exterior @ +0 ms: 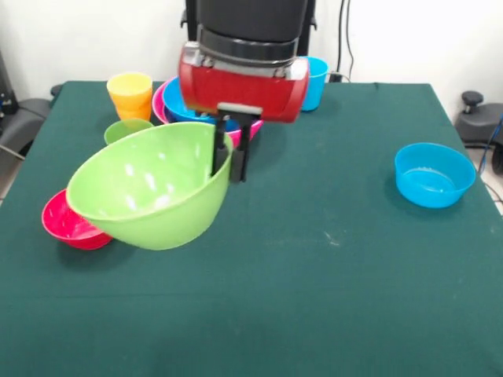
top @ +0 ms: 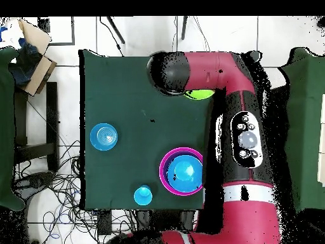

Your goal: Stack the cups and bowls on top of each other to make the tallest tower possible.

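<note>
My gripper (exterior: 229, 169) is shut on the rim of the large light green bowl (exterior: 149, 184), one finger inside and one outside. The bowl hangs tilted above the table with its opening toward the camera; from overhead only a sliver of the green bowl (top: 200, 95) shows beside the arm. Behind it, a blue bowl (exterior: 177, 110) sits nested in the large pink bowl (exterior: 159, 106), and overhead the blue bowl (top: 185, 173) lies inside the pink rim (top: 166, 166). A yellow cup (exterior: 130, 85) is stacked on an orange cup (exterior: 134, 110). A green cup (exterior: 126, 129) stands just behind the held bowl.
A small red-pink bowl (exterior: 69, 225) lies at the left edge, partly behind the green bowl. A small light blue bowl (exterior: 432, 174) (top: 103, 136) sits alone at the right. A blue cup (exterior: 316, 82) (top: 143, 195) stands at the far edge behind the arm.
</note>
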`<control>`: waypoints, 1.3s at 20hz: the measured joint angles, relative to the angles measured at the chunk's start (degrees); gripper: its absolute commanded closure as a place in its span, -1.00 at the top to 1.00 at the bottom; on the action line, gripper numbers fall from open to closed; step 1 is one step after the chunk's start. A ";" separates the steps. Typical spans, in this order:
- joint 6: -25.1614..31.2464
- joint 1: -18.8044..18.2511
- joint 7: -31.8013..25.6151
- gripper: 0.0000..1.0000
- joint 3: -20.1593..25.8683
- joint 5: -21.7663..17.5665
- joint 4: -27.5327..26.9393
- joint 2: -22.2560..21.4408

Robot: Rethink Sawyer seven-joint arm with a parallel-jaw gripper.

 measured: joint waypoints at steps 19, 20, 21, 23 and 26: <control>-20.10 -5.22 0.00 -1.00 0.07 -0.01 33.55 -15.13; -20.16 -5.62 0.00 -1.00 0.07 -0.01 35.17 -16.26; -20.17 -5.97 0.00 -1.00 0.09 0.01 36.46 -17.19; -20.18 -7.17 0.00 -1.00 0.23 0.01 40.44 -20.22; -20.51 -8.39 0.00 -1.00 0.25 0.00 44.97 -23.86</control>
